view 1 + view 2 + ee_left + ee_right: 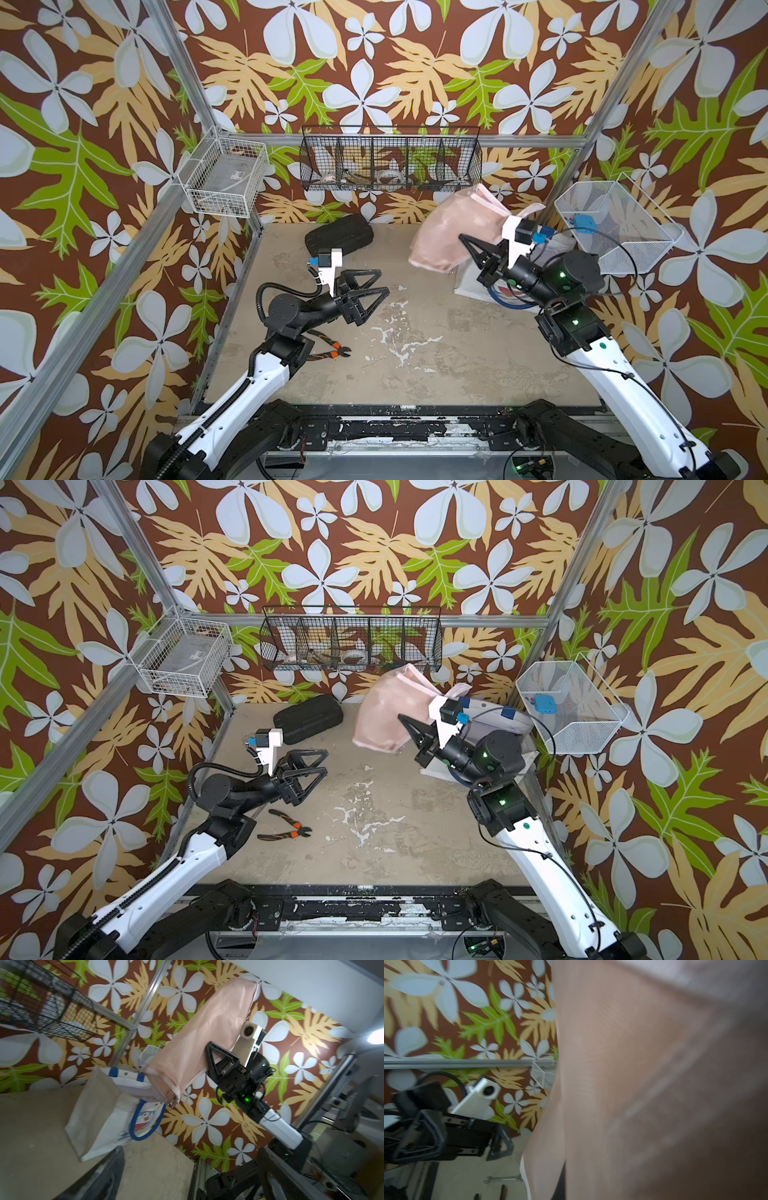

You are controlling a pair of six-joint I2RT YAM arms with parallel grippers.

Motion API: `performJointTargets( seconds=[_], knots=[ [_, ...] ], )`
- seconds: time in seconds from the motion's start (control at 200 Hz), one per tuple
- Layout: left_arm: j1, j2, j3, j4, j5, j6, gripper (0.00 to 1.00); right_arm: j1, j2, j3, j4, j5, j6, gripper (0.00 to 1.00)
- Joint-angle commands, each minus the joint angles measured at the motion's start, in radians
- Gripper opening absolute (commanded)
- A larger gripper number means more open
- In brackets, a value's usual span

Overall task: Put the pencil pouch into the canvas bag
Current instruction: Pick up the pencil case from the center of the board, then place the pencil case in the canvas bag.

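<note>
The right end effector (467, 243) gripped the pencil pouch (451, 222); the left end effector (384, 281) stood open. Advised: lower pouch end-first into the canvas bag (97, 1122) mouth.

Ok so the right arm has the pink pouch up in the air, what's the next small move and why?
Probably swing the right gripper toward the canvas bag until the pencil pouch hangs over the bag's top. The pouch is clamped and off the table, but most of it hangs beside the bag rather than above it. The left gripper stands open and empty.
</note>
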Motion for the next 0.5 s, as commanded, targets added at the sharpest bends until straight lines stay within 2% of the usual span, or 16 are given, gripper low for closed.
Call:
performJointTargets(
  seconds=[0.0, 0.06, 0.2, 0.345, 0.495],
  knots=[
    [0.004, -0.018, 0.016, -0.372, -0.182, 0.261, 1.00, -0.038, 0.083, 0.116, -0.351, 0.317, -0.155, 0.00],
    [0.003, -0.039, 0.012, -0.418, -0.217, 0.289, 1.00, -0.040, 0.150, 0.189, -0.429, 0.439, -0.221, 0.00],
    [0.002, -0.098, -0.062, -0.409, -0.270, 0.305, 0.99, -0.042, 0.242, 0.303, -0.498, 0.611, -0.339, 0.00],
    [-0.001, -0.110, -0.089, -0.380, -0.230, 0.270, 0.99, -0.062, 0.335, 0.398, -0.564, 0.862, -0.495, 0.00],
    [-0.016, -0.085, -0.088, -0.347, -0.206, 0.249, 0.99, -0.091, 0.388, 0.401, -0.553, 1.001, -0.609, 0.00]
  ],
)
